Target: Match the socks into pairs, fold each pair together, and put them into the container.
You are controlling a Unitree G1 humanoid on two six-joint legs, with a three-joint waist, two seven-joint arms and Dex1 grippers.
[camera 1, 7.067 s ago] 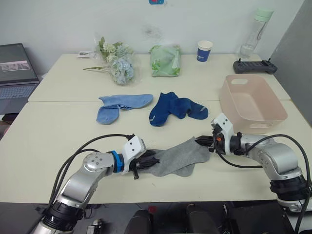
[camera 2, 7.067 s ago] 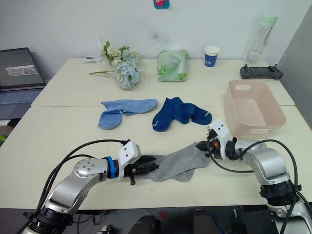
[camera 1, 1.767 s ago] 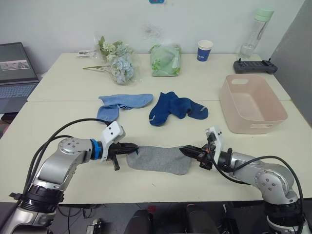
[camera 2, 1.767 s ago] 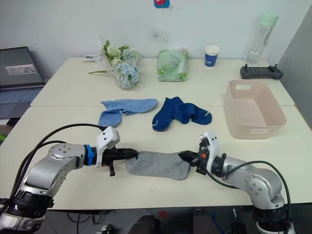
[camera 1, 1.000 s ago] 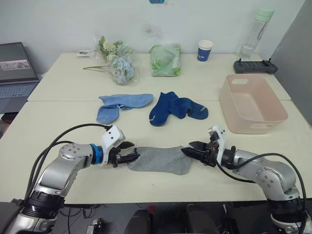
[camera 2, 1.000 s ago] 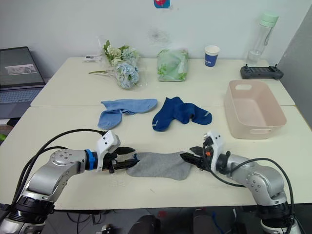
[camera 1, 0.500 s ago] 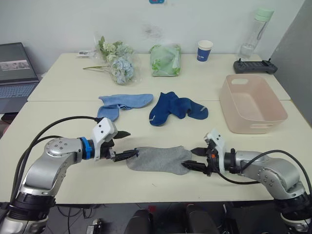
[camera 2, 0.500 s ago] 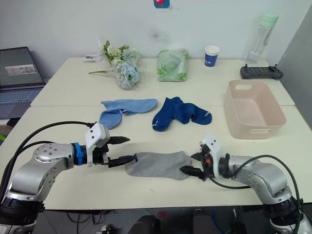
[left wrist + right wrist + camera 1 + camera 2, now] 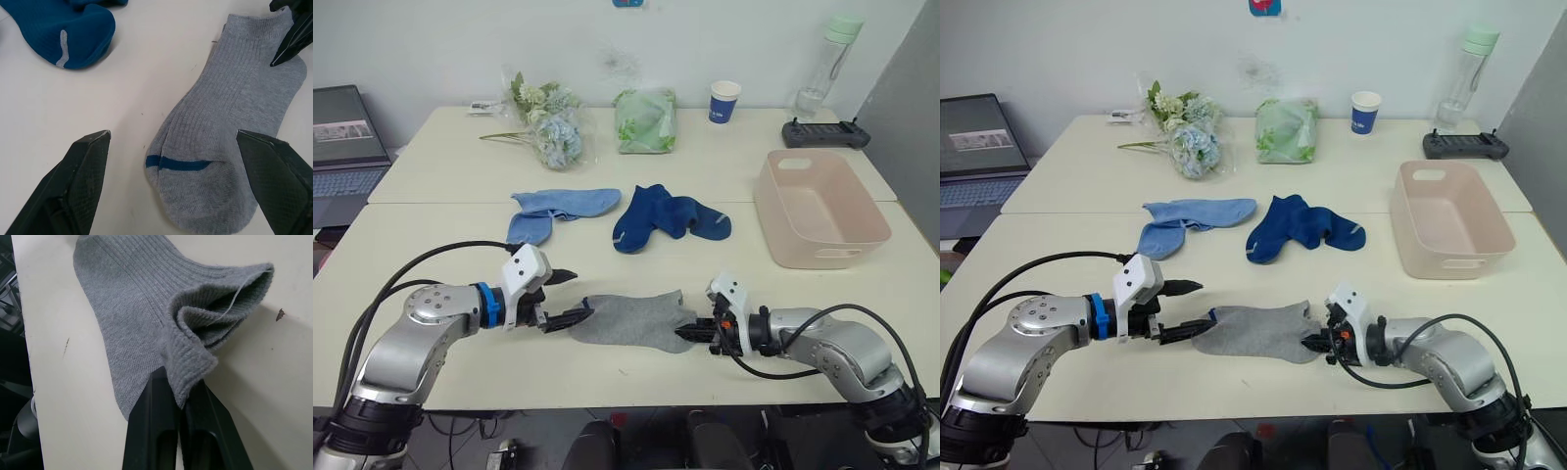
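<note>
Right gripper (image 9: 1320, 344) just clamped the grey socks' (image 9: 1255, 331) cuff edge, left gripper (image 9: 1184, 308) released at toe — fold starting.

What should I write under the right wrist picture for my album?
Right claw pinching the bunched cuff of the grey socks on the table.

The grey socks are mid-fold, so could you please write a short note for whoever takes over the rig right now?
Left claw: open, at the toe end of the grey socks, not gripping.
Right claw: shut on the grey socks' cuff edge, which is slightly lifted.
Light blue socks and navy socks lie farther back on the table, each pair loosely together.
Pink container: empty.
Done: the grey socks lie stacked.
Left: fold the grey pair, bin it, then handle the other two pairs.
</note>
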